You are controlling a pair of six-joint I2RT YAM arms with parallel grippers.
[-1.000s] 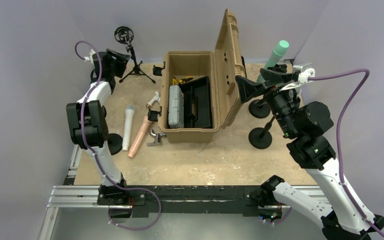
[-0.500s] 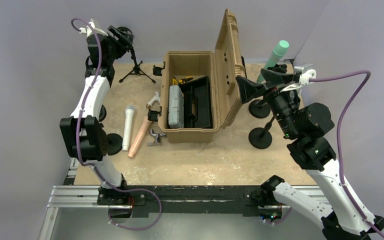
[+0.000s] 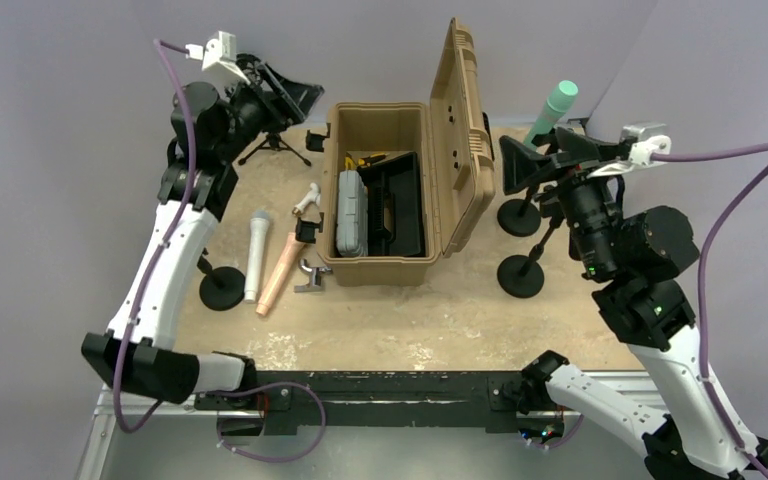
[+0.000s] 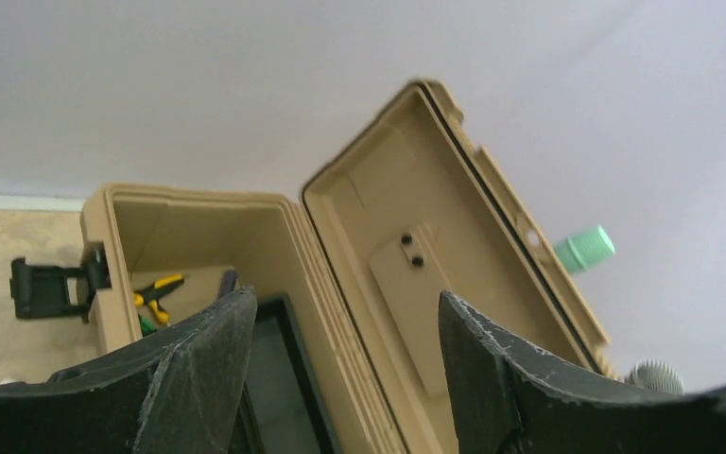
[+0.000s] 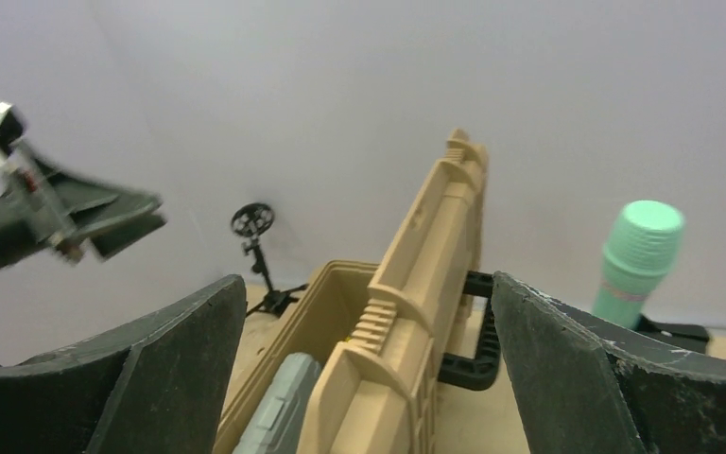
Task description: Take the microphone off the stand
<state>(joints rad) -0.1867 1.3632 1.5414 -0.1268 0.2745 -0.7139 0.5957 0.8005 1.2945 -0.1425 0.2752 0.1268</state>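
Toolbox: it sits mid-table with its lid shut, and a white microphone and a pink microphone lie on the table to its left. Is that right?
Not quite. The toolbox has its lid open and standing upright, as the top external view shows. The rest holds: it sits mid-table, with the white microphone and the pink microphone lying on the table to its left.

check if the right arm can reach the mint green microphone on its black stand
Probably yes: the open right gripper sits beside the mint green microphone, nothing between, though it faces the tan toolbox lid.
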